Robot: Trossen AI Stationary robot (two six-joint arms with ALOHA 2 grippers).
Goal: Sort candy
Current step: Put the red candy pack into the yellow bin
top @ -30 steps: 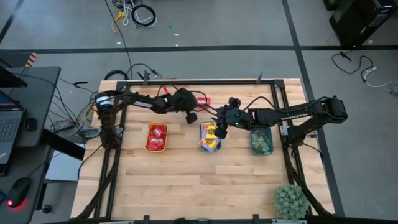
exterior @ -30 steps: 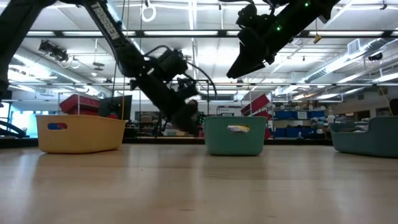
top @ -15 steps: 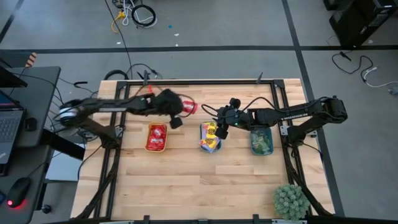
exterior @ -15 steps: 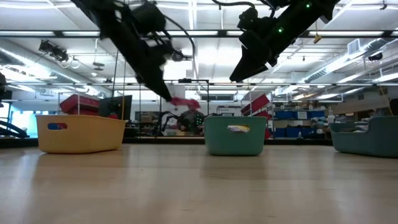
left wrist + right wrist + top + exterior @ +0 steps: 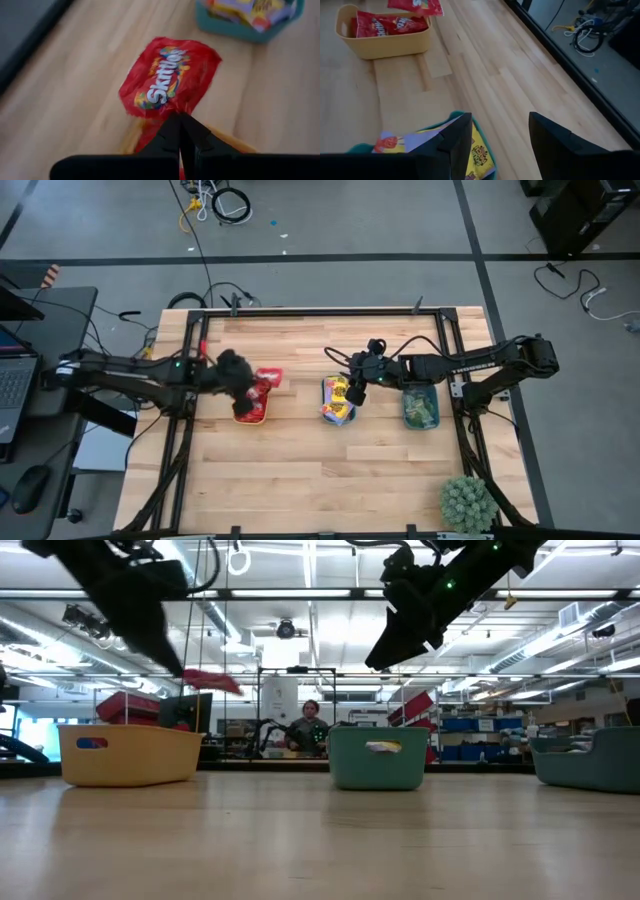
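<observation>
The left gripper (image 5: 181,131) is pinching a glossy red candy packet (image 5: 169,77), its two dark fingers pressed together on the packet's crinkled lower edge. The packet is flat, shiny and printed with a white logo. In the high view the left gripper (image 5: 240,380) is hanging over the 12 o'clock end of an oblong yellow tray (image 5: 250,416), with the red packet (image 5: 267,378) sticking out toward 3 o'clock. More red packets (image 5: 390,24) are lying inside that smooth-walled tray.

The right gripper (image 5: 497,140) is hovering with its fingers spread apart above a teal tray (image 5: 337,418) at the table's middle. Yellow packets with purple print (image 5: 338,395) are filling that tray. A second teal tray (image 5: 421,420), at 3 o'clock, is holding dull green packets (image 5: 421,409). All of it is sitting on a pale wood-plank table (image 5: 310,465), with a spiky green plant (image 5: 467,502) at its 5 o'clock corner.
</observation>
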